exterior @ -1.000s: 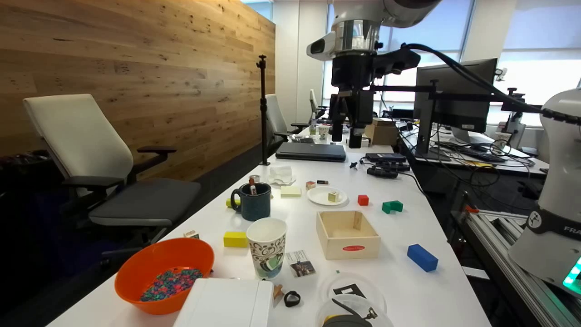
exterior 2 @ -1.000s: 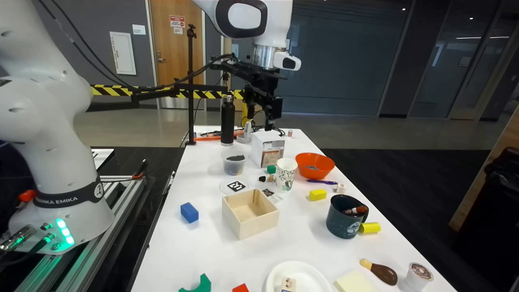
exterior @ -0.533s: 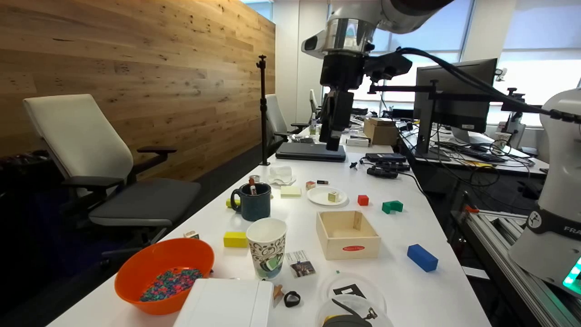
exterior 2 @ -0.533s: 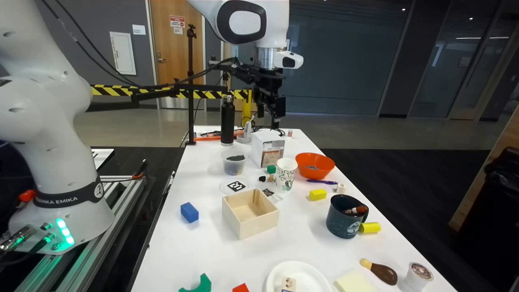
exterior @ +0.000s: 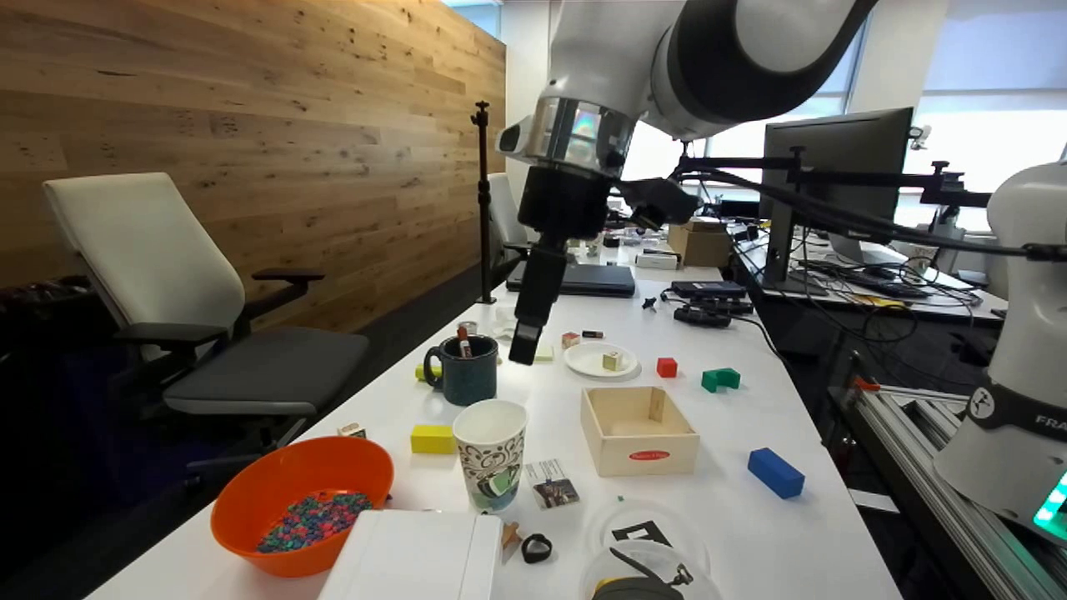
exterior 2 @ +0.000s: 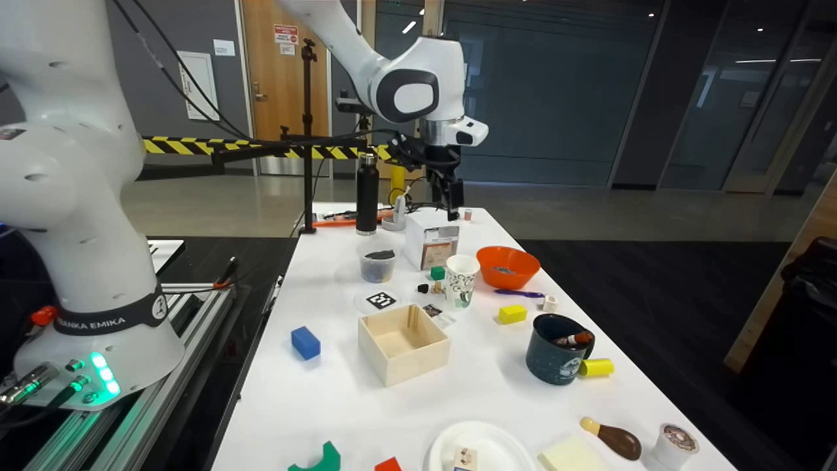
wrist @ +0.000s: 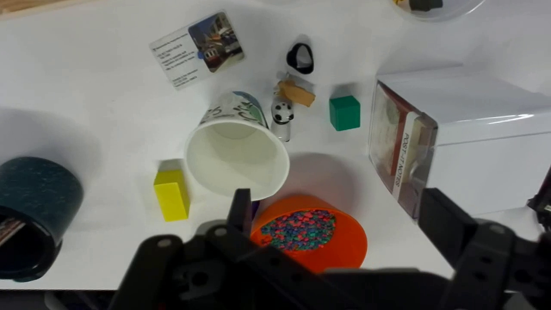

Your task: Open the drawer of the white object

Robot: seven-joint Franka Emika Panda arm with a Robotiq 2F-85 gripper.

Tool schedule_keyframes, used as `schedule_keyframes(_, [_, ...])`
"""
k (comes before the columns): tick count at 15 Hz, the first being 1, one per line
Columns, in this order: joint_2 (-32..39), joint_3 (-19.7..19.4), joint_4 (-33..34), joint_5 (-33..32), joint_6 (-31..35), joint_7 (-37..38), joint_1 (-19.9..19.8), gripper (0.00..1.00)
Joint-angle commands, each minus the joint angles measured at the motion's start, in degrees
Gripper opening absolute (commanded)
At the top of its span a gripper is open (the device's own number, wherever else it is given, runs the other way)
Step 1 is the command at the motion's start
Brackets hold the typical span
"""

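The white box (wrist: 490, 168) stands at the right of the wrist view. Its clear drawer front (wrist: 400, 146) carries a "POST-IT NOTES" label and faces left there. Its white top (exterior: 417, 550) shows at the bottom of an exterior view, cut off by the frame edge. In an exterior view the box (exterior 2: 422, 232) shows its front, which looks flush with the body. My gripper (wrist: 335, 200) is open and empty, its jaws wide apart. It hangs tilted above the table, apart from the box. It shows also in both exterior views (exterior: 525, 346) (exterior 2: 444, 206).
An orange bowl (wrist: 340, 245) of small coloured bits and a paper cup (wrist: 236, 155) stand near the box. A green cube (wrist: 344, 113), small figures and a yellow block (wrist: 172, 196) lie around. A clear tub (exterior 2: 377, 265) and a black bottle (exterior 2: 367, 193) stand nearby.
The arm has come down and, in an exterior view, moved left and nearer to the camera, with the gripper now more tilted. The box and the table objects have not moved.
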Motion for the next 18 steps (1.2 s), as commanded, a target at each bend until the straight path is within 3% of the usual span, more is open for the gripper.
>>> schedule_keyframes(1, [7.27, 1.26, 7.88, 1.29, -2.30, -2.34, 1.36, 1.00])
schedule_keyframes(5, [11.97, 3.84, 13.06, 2.91, -6.12, -9.17, 1.11, 1.00])
schedule_keyframes(11, [14.78, 1.90, 16.16, -2.41, -7.86, -5.65, 2.62, 1.00])
schedule_keyframes(18, [12.26, 1.66, 11.95, -1.50, -5.11, -5.53, 2.28, 1.00])
